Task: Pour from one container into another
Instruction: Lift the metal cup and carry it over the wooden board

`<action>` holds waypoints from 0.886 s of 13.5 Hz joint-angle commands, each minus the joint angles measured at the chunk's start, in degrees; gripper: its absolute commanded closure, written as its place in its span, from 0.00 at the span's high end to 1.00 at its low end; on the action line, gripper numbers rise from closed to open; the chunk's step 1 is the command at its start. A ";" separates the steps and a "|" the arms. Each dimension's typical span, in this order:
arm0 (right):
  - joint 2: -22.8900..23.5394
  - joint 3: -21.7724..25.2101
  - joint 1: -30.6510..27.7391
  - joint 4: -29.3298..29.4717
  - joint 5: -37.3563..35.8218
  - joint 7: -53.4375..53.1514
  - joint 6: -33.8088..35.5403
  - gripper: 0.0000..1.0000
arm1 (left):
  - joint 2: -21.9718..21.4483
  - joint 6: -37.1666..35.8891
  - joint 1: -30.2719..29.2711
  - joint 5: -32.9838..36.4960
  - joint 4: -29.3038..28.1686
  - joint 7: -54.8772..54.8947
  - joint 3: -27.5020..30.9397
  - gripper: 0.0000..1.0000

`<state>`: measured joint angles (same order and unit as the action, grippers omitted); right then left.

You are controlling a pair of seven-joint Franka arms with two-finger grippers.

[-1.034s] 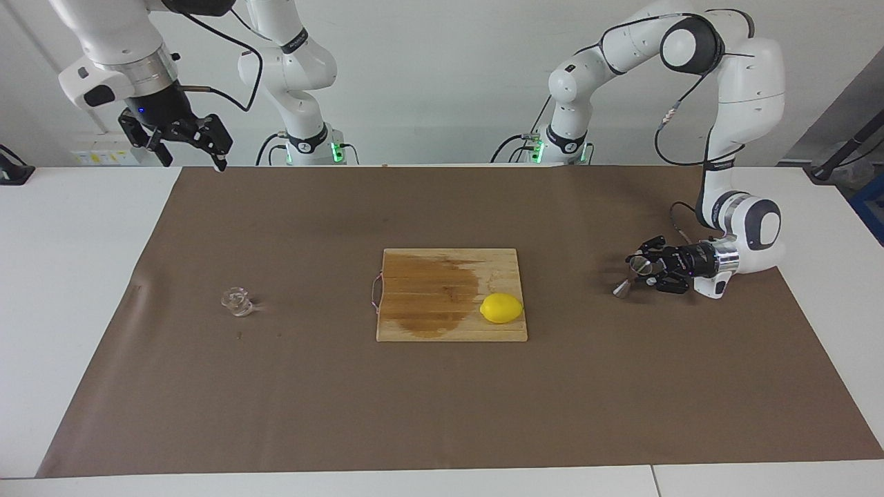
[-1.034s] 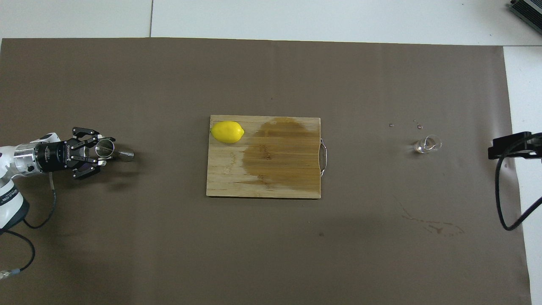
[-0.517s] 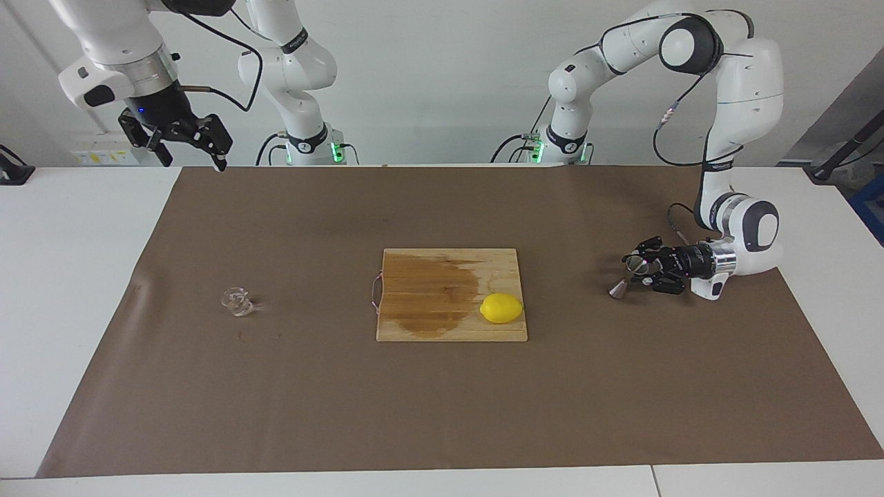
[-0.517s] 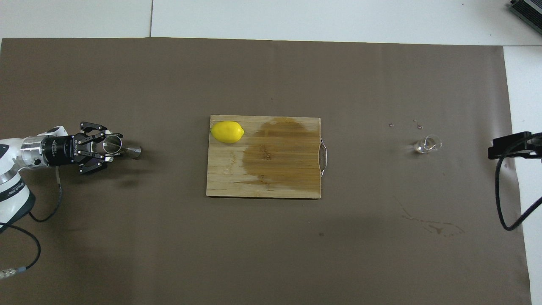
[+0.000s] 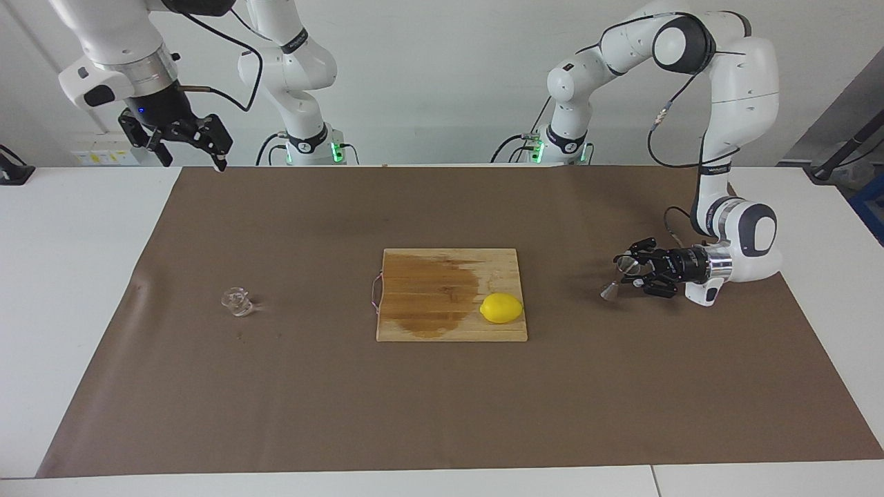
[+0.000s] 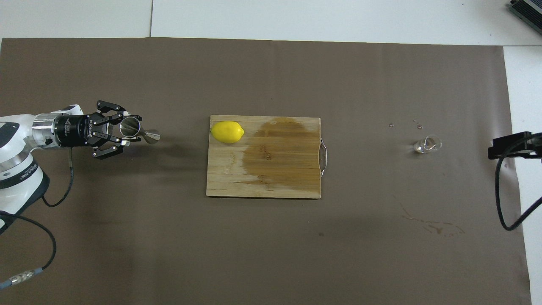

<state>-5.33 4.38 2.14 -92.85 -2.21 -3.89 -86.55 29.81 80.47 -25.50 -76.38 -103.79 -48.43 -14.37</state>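
Brown mat (image 5: 442,407) holds one glass vessel (image 5: 237,301), one lemon (image 5: 501,308); left jaws pinch one jigger (image 5: 620,277), right jaws spread.

On the table stood one glass vessel (image 5: 237,301) and one lemon; the left gripper held one steel jigger (image 5: 620,277) above it. There was one cutting board (image 5: 428,324) and one brown mat (image 5: 442,414).

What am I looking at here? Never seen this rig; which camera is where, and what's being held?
Two white robot arms at a table covered with brown paper. One picture faces the robots from across the table; the other looks down from above their end. The left end effector is shut on a small steel jigger, held tilted over the paper. The right end effector waits open, raised at its own end. A cutting board with a wet stain carries a lemon. A tiny glass vessel stands on the paper toward the right arm's end.
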 commanded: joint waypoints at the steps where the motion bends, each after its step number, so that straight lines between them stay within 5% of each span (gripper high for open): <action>1: -0.83 -0.07 -0.12 -0.67 1.34 -0.50 0.15 1.00 | -3.09 0.30 3.78 -2.71 -1.24 -1.58 1.36 0.27; 8: -0.83 -0.07 -0.12 -0.67 1.34 -0.50 0.06 1.00 | -7.22 7.94 16.94 -8.77 -2.73 -2.98 3.55 0.27; 12: -0.83 -0.07 -0.20 -0.67 1.34 -0.41 0.06 1.00 | -7.31 8.83 39.42 -17.99 -3.18 -4.39 22.14 0.27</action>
<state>-5.33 4.38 2.14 -92.85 -2.21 -3.89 -86.55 24.48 88.10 4.01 -89.81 -104.76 -51.39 -1.19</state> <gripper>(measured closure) 0.000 0.507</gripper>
